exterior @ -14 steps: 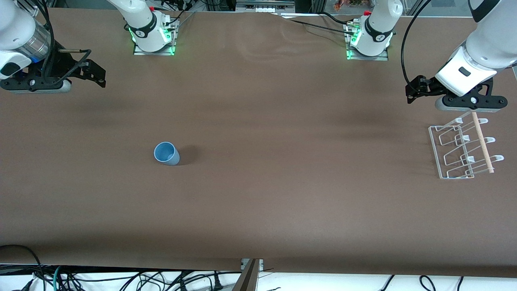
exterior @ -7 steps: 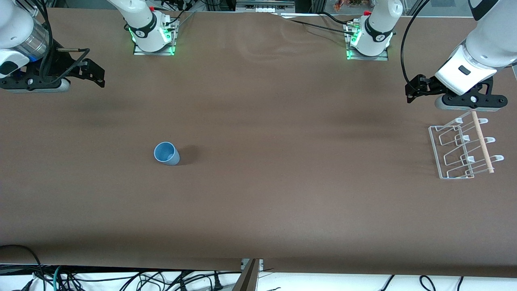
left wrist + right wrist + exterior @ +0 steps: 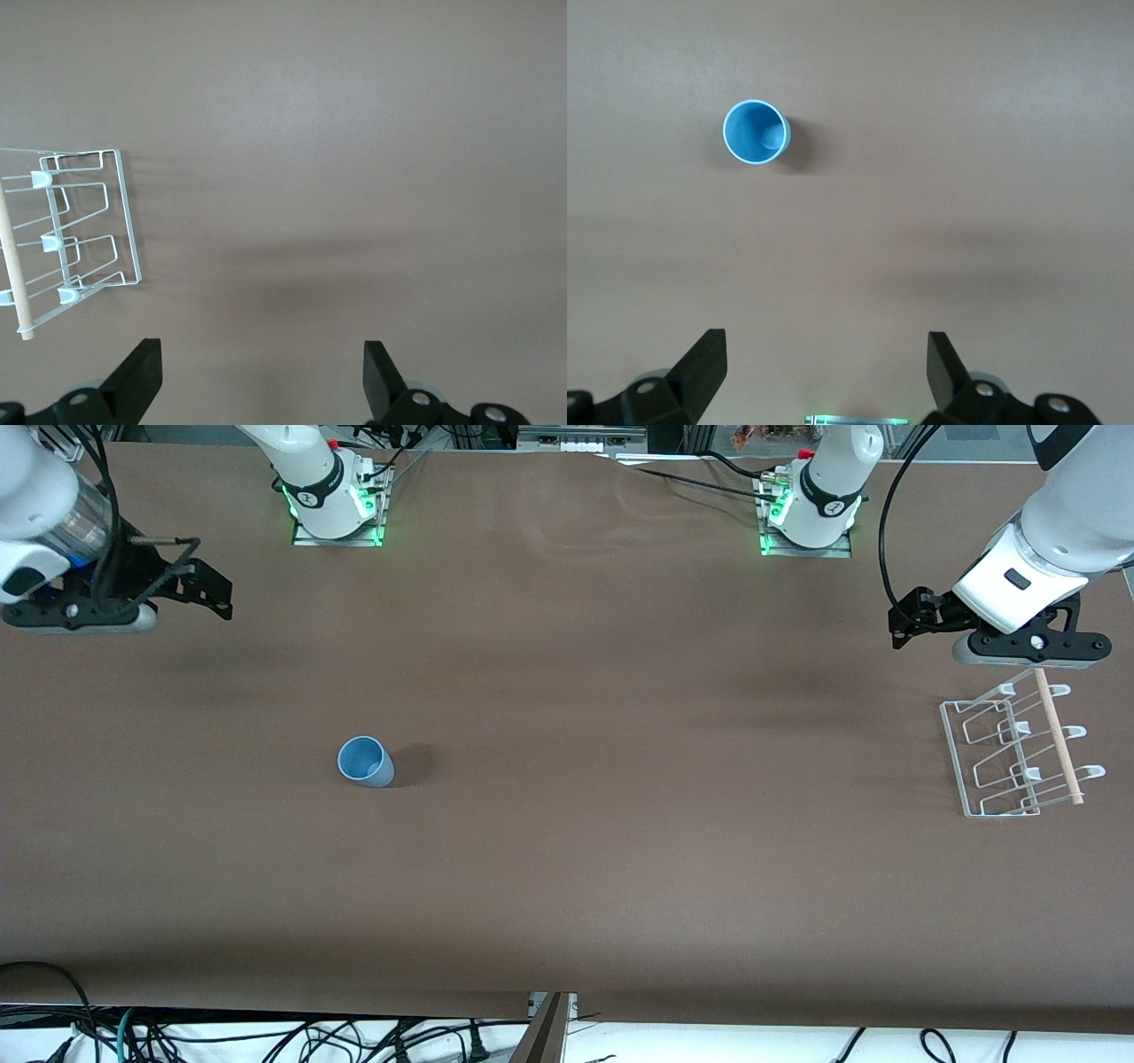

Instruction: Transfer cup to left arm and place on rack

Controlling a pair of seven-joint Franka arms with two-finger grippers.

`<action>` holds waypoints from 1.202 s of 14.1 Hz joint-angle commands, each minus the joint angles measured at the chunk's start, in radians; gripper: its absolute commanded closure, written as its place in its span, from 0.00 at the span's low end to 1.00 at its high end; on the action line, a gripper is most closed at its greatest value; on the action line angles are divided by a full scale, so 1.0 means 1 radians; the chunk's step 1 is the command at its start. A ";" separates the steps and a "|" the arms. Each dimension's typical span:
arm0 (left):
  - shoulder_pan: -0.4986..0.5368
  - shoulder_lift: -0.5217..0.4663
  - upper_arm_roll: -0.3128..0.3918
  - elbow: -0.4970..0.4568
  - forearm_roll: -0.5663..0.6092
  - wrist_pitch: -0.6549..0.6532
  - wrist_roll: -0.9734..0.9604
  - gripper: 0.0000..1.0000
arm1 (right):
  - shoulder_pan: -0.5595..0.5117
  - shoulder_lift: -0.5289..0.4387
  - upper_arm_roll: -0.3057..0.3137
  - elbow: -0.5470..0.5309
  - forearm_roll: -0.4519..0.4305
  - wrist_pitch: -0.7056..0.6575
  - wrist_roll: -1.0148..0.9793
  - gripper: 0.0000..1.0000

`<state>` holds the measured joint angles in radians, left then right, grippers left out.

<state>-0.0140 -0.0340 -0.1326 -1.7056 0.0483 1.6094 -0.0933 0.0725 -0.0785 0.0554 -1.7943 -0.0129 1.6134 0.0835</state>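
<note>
Your right pincer (image 3: 208, 593) hangs in the air with its fingers (image 3: 700, 367) spread wide and nothing between them, over the table (image 3: 567, 868) at the right arm's end, toward the corner on the robots' edge. The left pincer (image 3: 912, 624) is also up in the air, its fingers (image 3: 137, 381) just as wide apart and empty, over the table at the left arm's end, just off the rack's end that lies toward the robots' edge.

The light-blue cup (image 3: 364, 762) stands upright on the table with its mouth up, in the right arm's half, about midway between the robots' edge and the front camera's edge, and well apart from both pincers. The rack (image 3: 1010, 757) sits on the table near the edge at the left arm's end, with its pale wooden rod (image 3: 1059, 735) running along the side closest to that edge.

From the front view you get both arms, the cup and the rack at once, but the pincers show side-on there, so the gap between the fingers is hard to read. The right wrist view gives you that gap plainly and looks straight down into the cup (image 3: 756, 132), showing its inside empty; the rack does not appear there. The left wrist view shows the rack (image 3: 80, 230) with its upturned pegs and the rod (image 3: 13, 266) at the frame's edge, but no cup.
</note>
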 commanded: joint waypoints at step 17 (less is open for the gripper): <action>0.003 -0.004 -0.002 0.011 -0.016 -0.023 0.021 0.00 | 0.064 0.631 0.011 0.167 0.039 0.315 -0.004 0.00</action>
<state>-0.0140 -0.0340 -0.1327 -1.7051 0.0483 1.6034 -0.0932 0.1248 0.5285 0.0650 -1.6507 0.0106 1.9228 0.0830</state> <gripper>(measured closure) 0.000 0.000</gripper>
